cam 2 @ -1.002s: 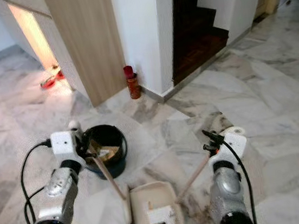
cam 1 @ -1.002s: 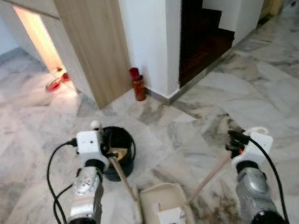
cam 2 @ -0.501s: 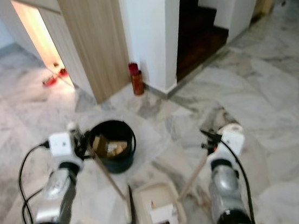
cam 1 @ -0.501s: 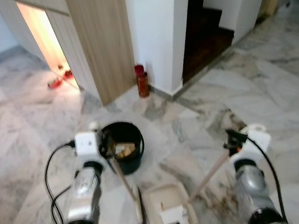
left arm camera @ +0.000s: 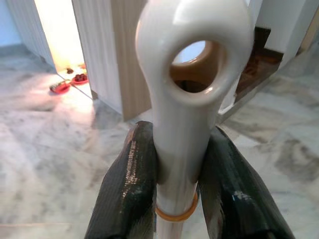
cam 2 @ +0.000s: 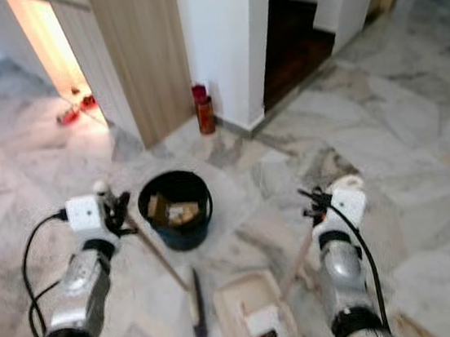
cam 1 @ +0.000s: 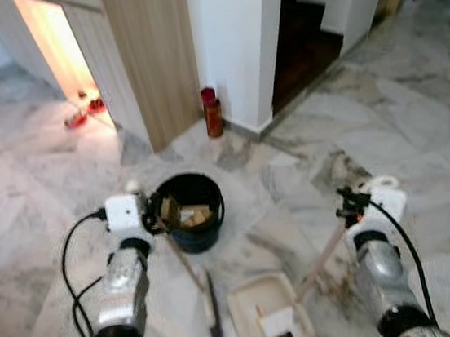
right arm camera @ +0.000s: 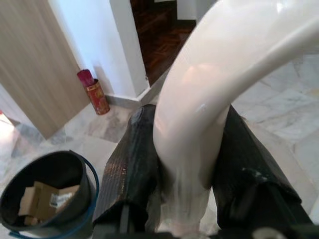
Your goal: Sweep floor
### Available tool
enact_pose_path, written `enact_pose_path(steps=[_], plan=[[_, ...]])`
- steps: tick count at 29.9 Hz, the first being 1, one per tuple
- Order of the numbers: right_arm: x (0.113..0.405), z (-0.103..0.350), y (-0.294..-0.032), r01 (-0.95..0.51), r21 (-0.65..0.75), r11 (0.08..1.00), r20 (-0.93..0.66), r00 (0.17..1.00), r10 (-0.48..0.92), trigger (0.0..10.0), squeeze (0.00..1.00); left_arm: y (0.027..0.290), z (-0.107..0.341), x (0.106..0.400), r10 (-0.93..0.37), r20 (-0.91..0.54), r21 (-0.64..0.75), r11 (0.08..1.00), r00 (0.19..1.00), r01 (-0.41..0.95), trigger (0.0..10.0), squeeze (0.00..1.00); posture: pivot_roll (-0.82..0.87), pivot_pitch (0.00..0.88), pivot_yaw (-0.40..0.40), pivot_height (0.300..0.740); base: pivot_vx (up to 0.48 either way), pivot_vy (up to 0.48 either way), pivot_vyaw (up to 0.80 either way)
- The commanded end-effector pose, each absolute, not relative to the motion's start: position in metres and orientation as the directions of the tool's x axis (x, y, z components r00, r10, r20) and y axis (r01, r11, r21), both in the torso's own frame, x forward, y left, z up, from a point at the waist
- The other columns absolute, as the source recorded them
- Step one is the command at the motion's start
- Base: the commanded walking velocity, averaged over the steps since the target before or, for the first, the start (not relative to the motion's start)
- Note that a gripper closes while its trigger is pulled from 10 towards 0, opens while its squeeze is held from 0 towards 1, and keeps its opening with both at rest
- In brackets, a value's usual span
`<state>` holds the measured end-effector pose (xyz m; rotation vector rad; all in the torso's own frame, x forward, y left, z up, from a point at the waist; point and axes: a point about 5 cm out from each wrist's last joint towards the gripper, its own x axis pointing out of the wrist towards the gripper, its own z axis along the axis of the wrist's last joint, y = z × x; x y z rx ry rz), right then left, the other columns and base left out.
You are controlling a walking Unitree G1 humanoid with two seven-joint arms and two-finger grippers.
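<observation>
two tools are in our grip at once. our left gripper (left arm camera: 177,189) has its fingers (left arm camera: 124,191) pressed tight against the white handle of the broom (cam 1: 211,306), just below the hanging loop, so those jaws are nearly closed around it. the broom slants down to the marble floor (cam 1: 40,199), its dark bristle head resting just beside the dustpan (cam 1: 270,323). our right gripper (right arm camera: 184,169) is clamped the same way on the dustpan's pale curved handle, with the pan lying flat on the floor between our arms.

some sweeping looks done: the dustpan already carries a few bits, a white scrap and something small and dark. the black bucket (cam 1: 191,212) stands near the broom, just ahead of our left gripper, with cardboard pieces inside. we judge the collecting is mostly finished and what is left is tipping the dustpan into the bucket. a red can (cam 1: 212,112) stands by the wall corner, well apart.
</observation>
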<state>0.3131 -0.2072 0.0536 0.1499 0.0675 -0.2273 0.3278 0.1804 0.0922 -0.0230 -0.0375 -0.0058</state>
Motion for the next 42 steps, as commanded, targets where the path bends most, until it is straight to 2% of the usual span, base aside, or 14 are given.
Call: enact_pose_path(steps=[1, 21, 26, 33, 42], plan=[[0.318, 0.064, -0.21, 0.233, 0.16, 0.959, -0.039, 0.973, -0.229, 10.0, 0.0, 0.175, 0.099, 0.331, -0.018, 0.074, -0.019, 1.0, 0.997, 0.02, 10.0, 0.0, -0.05, 0.0, 0.008, 0.74, 0.0, 0.307, 0.0], [0.33, 0.079, -0.206, 0.204, 0.114, 0.972, -0.001, 0.979, -0.206, 10.0, 0.0, 0.176, 0.1, 0.331, -0.022, 0.084, -0.014, 1.0, 0.996, 0.023, 10.0, 0.0, -0.05, 0.0, 0.018, 0.74, 0.0, 0.302, 0.0], [0.333, 0.082, -0.207, 0.21, 0.09, 0.974, 0.006, 0.977, -0.211, 10.0, 0.0, 0.177, 0.104, 0.333, -0.017, 0.098, 0.001, 1.0, 0.995, 0.017, 10.0, 0.0, -0.05, 0.0, 0.015, 0.74, 0.0, 0.0, 0.0], [0.335, 0.097, -0.209, 0.218, 0.079, 0.973, 0.074, 0.972, -0.224, 10.0, 0.0, 0.179, 0.103, 0.333, -0.009, 0.095, 0.002, 1.0, 0.995, 0.009, 10.0, 0.0, -0.06, 0.0, 0.017, 0.74, 0.0, 0.0, 0.0], [0.339, 0.138, -0.21, 0.216, 0.051, 0.975, 0.252, 0.942, -0.222, 10.0, 0.0, 0.183, 0.115, 0.336, -0.027, 0.133, 0.042, 0.999, 0.991, 0.022, 10.0, 0.0, -0.06, 0.0, 0.037, 0.74, 0.0, 0.0, 0.0]])
